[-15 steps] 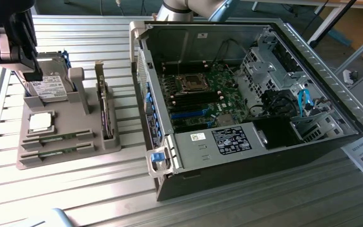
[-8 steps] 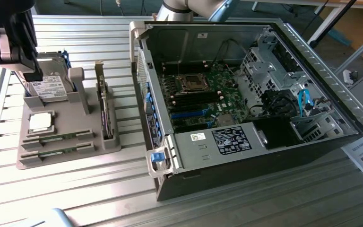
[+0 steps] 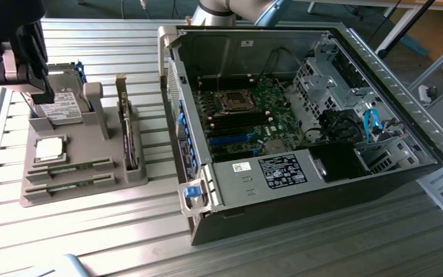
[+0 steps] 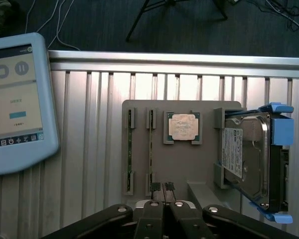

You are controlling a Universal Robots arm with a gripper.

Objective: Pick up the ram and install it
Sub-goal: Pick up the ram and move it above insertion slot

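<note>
**Ram**: stands on edge in a slot of the grey holder tray, with a tray post at each end. You'll find the gripper just beside the stick's near end, offset toward the processor's side and not on the stick. The jaws are pressed together with no gap, and nothing is between them.

**Look:** a thin, long, narrow green strip. It is seen edge-on from the wrist, so the chips don't resolve. A second ram stick sits parallel in the neighbouring slot, farther from the jaws.

**Same tray:**
- The square silver processor sits in its pocket just beside the ram.
- The hard drive stands in a blue carrier on the far side of the processor.

**Writing:**
- The hard drive carries a white label with lines of print too small for you to read.
- The teach pendant lies on the slatted table near the tray. Its screen shows what looks like a pause symbol and a blue bar (the text is illegible).

**Exterior view:**
- The open computer case sits apart from the tray, toward the exterior view's right.
- A black label inside it has white print you can't read.
</note>
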